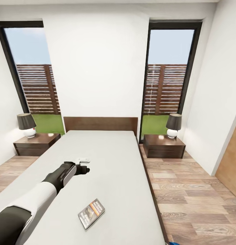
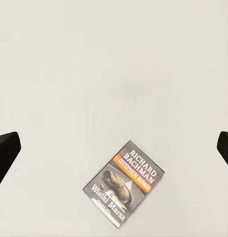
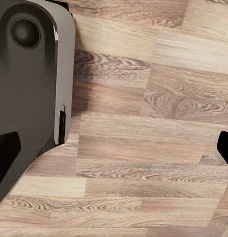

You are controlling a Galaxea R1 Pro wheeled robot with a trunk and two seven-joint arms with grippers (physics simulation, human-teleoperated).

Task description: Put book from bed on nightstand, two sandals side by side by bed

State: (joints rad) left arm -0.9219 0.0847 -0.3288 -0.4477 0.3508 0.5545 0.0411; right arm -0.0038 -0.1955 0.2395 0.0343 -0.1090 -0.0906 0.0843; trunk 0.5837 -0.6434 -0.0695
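The book [image 1: 91, 213] lies flat on the bed's light-grey mattress [image 1: 111, 163], near the foot end. My left arm reaches out over the mattress, and its gripper [image 1: 85, 169] hovers above the surface, farther up the bed than the book. In the left wrist view the book [image 2: 124, 183] lies below the open left gripper [image 2: 114, 150], with nothing between the fingertips [image 2: 5, 153]. Two nightstands flank the headboard, one at the left [image 1: 36, 143] and one at the right [image 1: 163, 145]. A sliver of bright blue, likely a sandal [image 1: 172, 243], shows on the floor at the picture's bottom edge. My right gripper [image 3: 114, 148] hangs open over the floor.
Each nightstand carries a lamp, one on the left [image 1: 27, 125] and one on the right [image 1: 173, 126]. Wood-plank floor [image 1: 192, 190] runs along the bed's right side to a white wall and a wooden door [image 1: 231, 163]. The robot's dark base [image 3: 30, 74] is beside the right gripper.
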